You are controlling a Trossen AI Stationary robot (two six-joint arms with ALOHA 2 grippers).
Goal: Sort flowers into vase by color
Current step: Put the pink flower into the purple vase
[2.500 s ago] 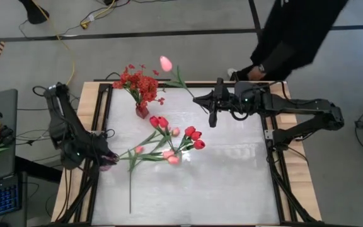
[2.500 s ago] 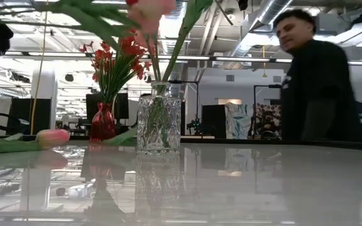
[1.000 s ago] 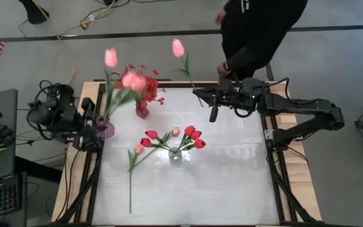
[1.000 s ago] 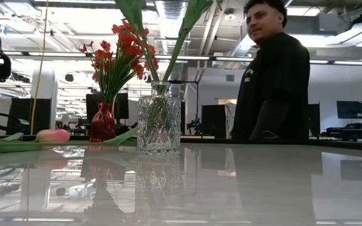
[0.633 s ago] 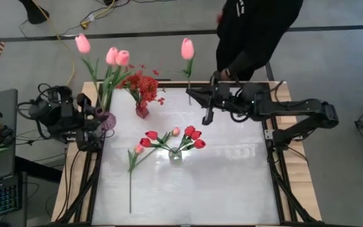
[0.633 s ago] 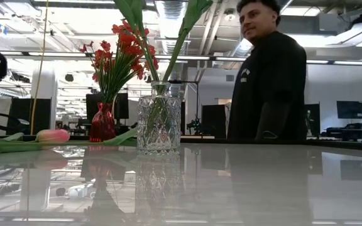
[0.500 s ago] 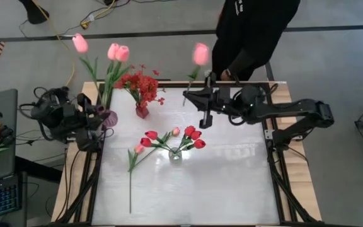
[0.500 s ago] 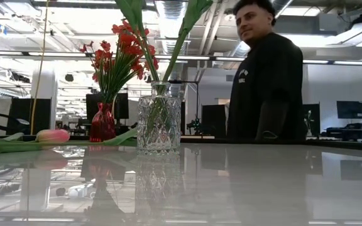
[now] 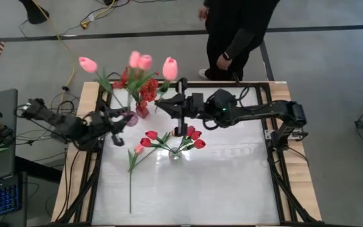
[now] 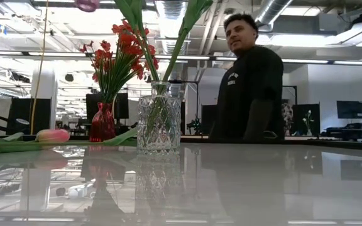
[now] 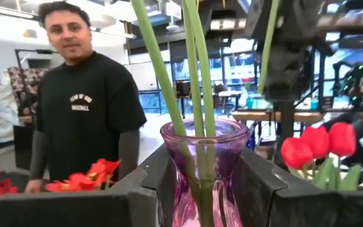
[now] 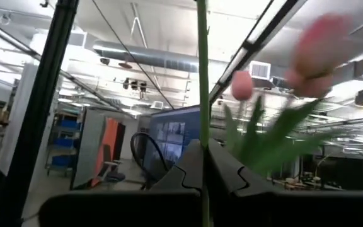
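Your left gripper [image 9: 126, 119] stands over the table's [image 9: 232, 183] left edge, its two dark fingers [image 11: 150, 189] clamped on either side of a purple glass vase [image 11: 203, 170]. That vase holds three pink tulips [image 9: 140, 61], whose green stems rise straight out of its mouth.

Your right gripper [image 9: 180, 104] reaches in from the right above the back middle of the table. Its fingers are pressed together on the thin green stem of a single pink tulip [image 9: 169, 68], held upright just beside the three in the purple vase.

A clear cut-glass vase [image 10: 159, 119] sits near the table's centre and holds red tulips [image 9: 194, 135]. A small red vase [image 10: 103, 122] with a spray of small red blossoms [image 10: 119, 53] stands behind it. Two pink tulips lie flat on the table. A person [image 10: 250, 81] in a black shirt stands beyond the far edge.
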